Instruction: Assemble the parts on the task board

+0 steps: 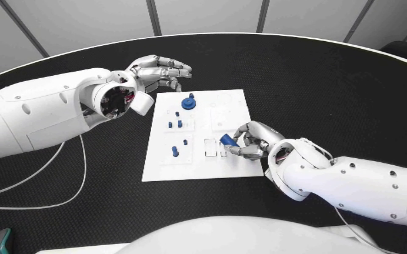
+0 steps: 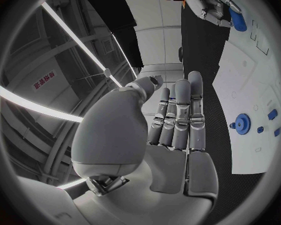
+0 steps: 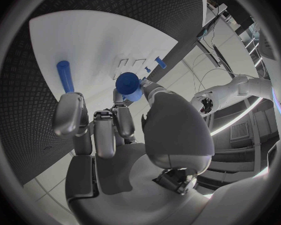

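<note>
The right hand is pinching a small blue part between thumb and fingers, right over the near-right area of the task board, just above the pair of rectangular slots. It looks like a light, rigid plastic piece — smooth, so liable to slip or twist in a fingertip pinch; a hold on its sides, leaving the lower end free, seems wisest. From the right wrist view its rounded end faces the camera, so the long axis seems to run down toward the board, though the exact tilt I cannot tell. The left hand hovers off the board's far-left corner, fingers loosely curled and apart, holding nothing — near the blue knob.
</note>
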Controlling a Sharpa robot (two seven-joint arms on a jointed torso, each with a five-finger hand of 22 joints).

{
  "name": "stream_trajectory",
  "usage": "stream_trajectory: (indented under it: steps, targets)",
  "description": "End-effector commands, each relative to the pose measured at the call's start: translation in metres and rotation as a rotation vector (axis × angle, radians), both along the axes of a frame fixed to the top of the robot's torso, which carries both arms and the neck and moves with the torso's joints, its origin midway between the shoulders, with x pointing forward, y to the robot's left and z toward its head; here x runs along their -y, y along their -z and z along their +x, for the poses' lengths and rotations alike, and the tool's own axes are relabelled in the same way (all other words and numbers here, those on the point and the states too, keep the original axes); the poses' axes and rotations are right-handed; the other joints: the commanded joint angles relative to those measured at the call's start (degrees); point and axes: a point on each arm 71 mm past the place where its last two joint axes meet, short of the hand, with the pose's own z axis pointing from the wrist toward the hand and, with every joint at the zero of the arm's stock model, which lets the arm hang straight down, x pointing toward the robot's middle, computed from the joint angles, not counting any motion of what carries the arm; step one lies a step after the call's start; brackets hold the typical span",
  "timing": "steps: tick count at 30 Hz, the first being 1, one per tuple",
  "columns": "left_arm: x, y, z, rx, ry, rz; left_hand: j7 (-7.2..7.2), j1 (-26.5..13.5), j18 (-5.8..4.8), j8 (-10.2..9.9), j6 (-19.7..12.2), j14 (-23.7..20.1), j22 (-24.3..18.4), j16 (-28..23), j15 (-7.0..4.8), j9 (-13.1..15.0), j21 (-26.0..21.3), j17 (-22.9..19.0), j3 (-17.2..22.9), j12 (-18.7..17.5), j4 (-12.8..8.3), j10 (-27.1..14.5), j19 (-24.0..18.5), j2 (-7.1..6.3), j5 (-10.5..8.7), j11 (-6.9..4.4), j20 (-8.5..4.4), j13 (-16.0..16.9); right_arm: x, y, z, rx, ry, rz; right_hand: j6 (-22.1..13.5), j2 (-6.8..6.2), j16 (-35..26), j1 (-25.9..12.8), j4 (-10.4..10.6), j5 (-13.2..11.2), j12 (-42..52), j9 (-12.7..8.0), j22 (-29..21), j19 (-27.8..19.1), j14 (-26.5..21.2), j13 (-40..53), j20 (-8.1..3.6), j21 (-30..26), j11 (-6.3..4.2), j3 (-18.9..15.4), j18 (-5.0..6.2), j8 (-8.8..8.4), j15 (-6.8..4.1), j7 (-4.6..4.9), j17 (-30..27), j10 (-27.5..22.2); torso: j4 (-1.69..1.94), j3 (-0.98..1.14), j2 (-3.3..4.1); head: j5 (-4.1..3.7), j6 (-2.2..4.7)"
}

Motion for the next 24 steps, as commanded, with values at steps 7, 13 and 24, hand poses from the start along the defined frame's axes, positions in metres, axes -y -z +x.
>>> stream_trajectory:
  steps: [7, 13, 24]
  targets:
    - [0.001, 0.0, 0.0, -0.001, 0.003, 0.0, 0.13, -0.1, 0.8, 0.3, -0.4, -0.4, -0.1, 0.0, -0.02, -0.1, -0.3, -0.1, -0.2, 0.3, 0.1, -0.4, -0.1, 0.55, 0.11, 0.11, 0.21, -0.1, -0.015, 0.008, 0.002, -0.075, -0.045, -0.021, 2.5, -0.33, 0.4, -1.4, 0.8, 0.5, 0.3, 1.7, 5.8, 0.5, 5.3, 2.4, -0.16, 0.2, -0.08, 0.0, -0.36, 0.37, -0.64, -1.85, 11.8, 0.6, 0.14, -0.07, 0.1, 0.13, 0.02]
    - [0.001, 0.0, 0.0, -0.001, 0.002, 0.0, 0.13, -0.1, 0.8, 0.3, -0.4, -0.4, -0.1, 0.0, -0.02, -0.1, -0.3, -0.1, -0.2, 0.3, 0.1, -0.4, -0.1, 0.55, 0.11, 0.11, 0.21, -0.1, -0.024, 0.012, 0.005, -0.102, -0.061, -0.035, 3.1, 0.7, 0.3, -5.1, 1.1, 0.2, 0.1, 2.2, 6.0, 0.5, 5.3, 2.4, -0.3, 0.0, -0.28, 0.0, -0.34, 0.79, -0.79, -2.12, 11.7, 0.7, 0.04, -0.08, 0.11, 0.31, 0.06]
    - [0.001, 0.0, 0.0, -0.001, 0.0, 0.001, 0.13, -0.1, 0.8, 0.3, -0.4, -0.4, -0.1, 0.0, -0.02, -0.1, -0.3, -0.1, -0.2, 0.3, 0.1, -0.4, -0.1, 0.55, 0.11, 0.11, 0.21, -0.1, -0.032, 0.012, 0.008, -0.091, -0.05, -0.022, 4.3, 1.77, 0.4, -7.7, 1.0, 1.1, 0.2, 2.9, 6.3, 0.6, 5.3, 2.8, -0.62, 0.4, -0.8, 0.4, -0.4, 1.7, -1.21, -2.74, 11.9, 1.2, 0.09, 0.08, 0.22, 0.58, -0.01]
